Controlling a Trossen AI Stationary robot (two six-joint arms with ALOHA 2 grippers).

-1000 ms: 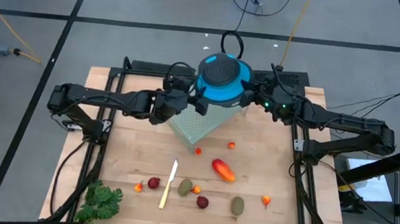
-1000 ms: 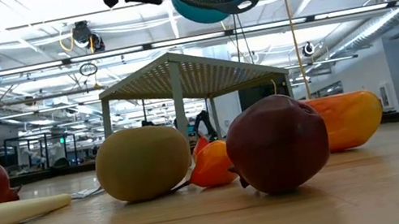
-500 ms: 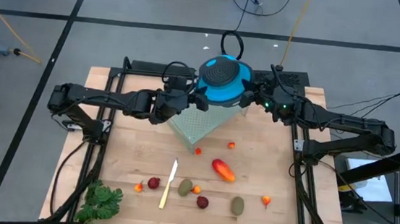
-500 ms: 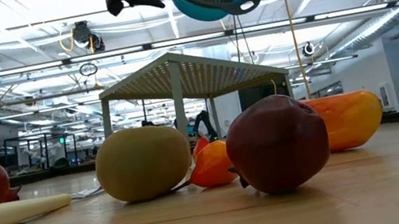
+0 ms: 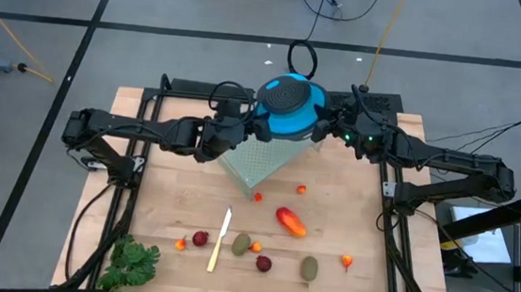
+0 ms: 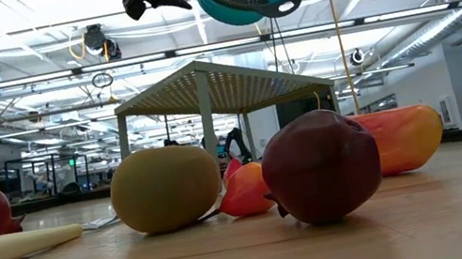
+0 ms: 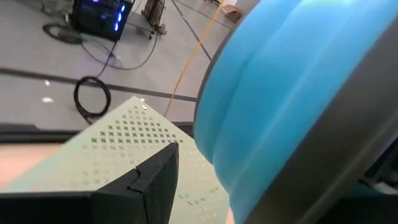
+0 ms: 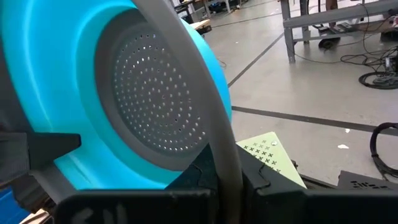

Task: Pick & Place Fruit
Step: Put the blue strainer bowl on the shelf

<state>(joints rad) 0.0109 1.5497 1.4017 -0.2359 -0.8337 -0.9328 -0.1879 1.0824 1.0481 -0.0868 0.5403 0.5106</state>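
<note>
Holding the blue colander (image 5: pixel 289 106) up above the pale perforated rack (image 5: pixel 264 161) at the table's far side, we have the right gripper (image 5: pixel 323 128) clamped on its grey rim, as the right wrist view shows. The left gripper (image 5: pixel 240 119) sits just beside the bowl's other side; in the low view its fingers look spread, apart from the bowl.

The fruit lies well apart from both grippers, toward the near edge: the orange-red oblong (image 5: pixel 291 221) nearest the rack, its long axis running diagonally from far-left to near-right, with a brown-green oval (image 5: pixel 309 268) on its near side. A dark red ball (image 5: pixel 263 262), another oval (image 5: pixel 241 245) and a second red ball (image 5: pixel 199 238) sit in a row by the cream stick (image 5: pixel 220 240). The free left arm seems better placed to reach down, we judge, since the right is occupied.

Compared with a second ago, the colander and the left gripper have barely moved. The fruit has not moved.
</note>
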